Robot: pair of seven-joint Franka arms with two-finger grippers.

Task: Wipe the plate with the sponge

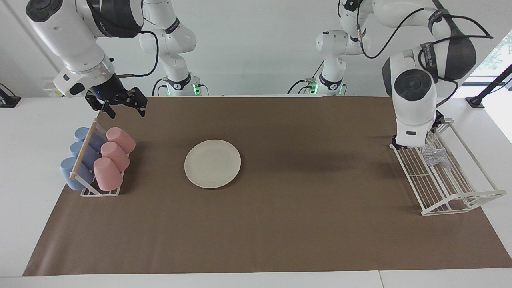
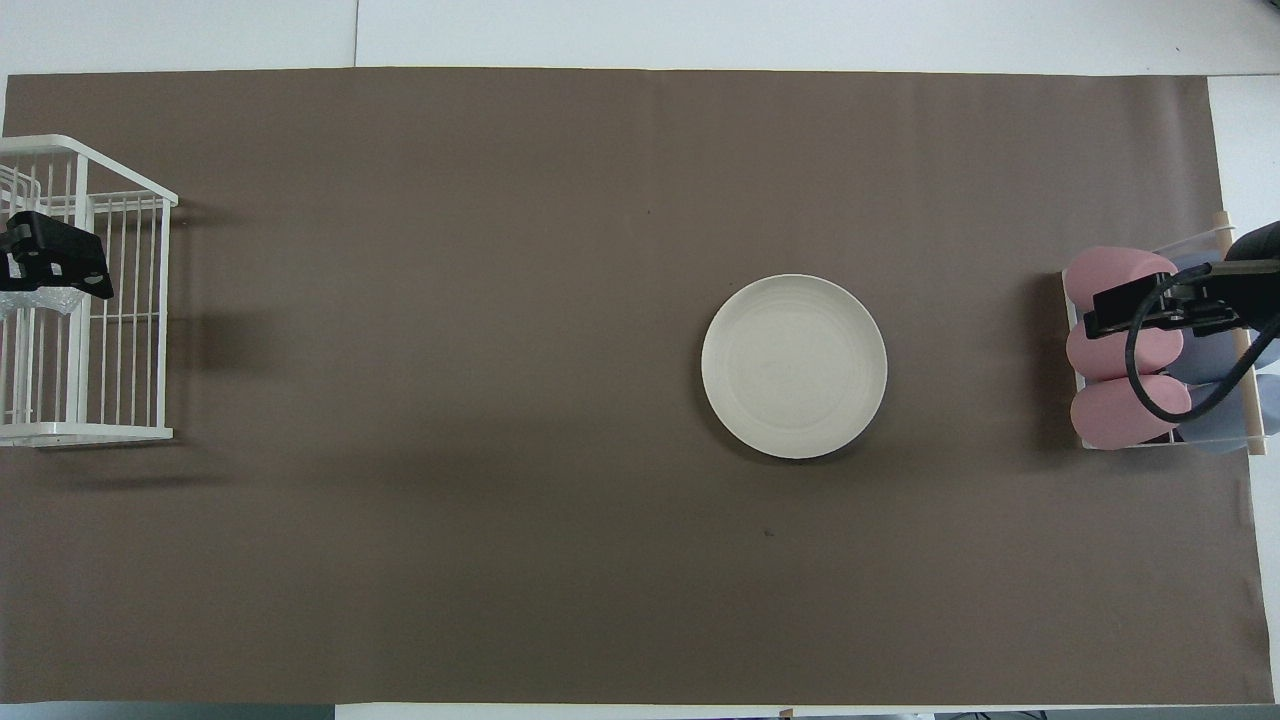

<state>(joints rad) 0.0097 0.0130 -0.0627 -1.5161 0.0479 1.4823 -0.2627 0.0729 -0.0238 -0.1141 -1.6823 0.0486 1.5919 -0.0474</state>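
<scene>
You've got the plate (image 1: 212, 163) flat on the brown mat (image 1: 280, 224), roughly mid-table but toward the right arm's end, nothing on it. The sponge (image 1: 434, 155) sits inside the white wire rack (image 1: 448, 200) at the left arm's end of the table, in the part of the rack nearer the robots. Your left gripper (image 2: 45, 262) is up above that same part of the rack; in the facing view the wrist hides the fingertips, from overhead only a black block shows, so call the jaws spread wide, and you can't tell whether they touch the wad. Your right gripper (image 1: 122, 107) hangs in the air over the mat edge by the cup rack (image 1: 100, 192), fingers (image 1: 141, 110) apart, holding nothing. Three pink cups (image 1: 114, 154) and three blue cups (image 1: 76, 162) lie on their sides in that rack, well apart from the plate
</scene>
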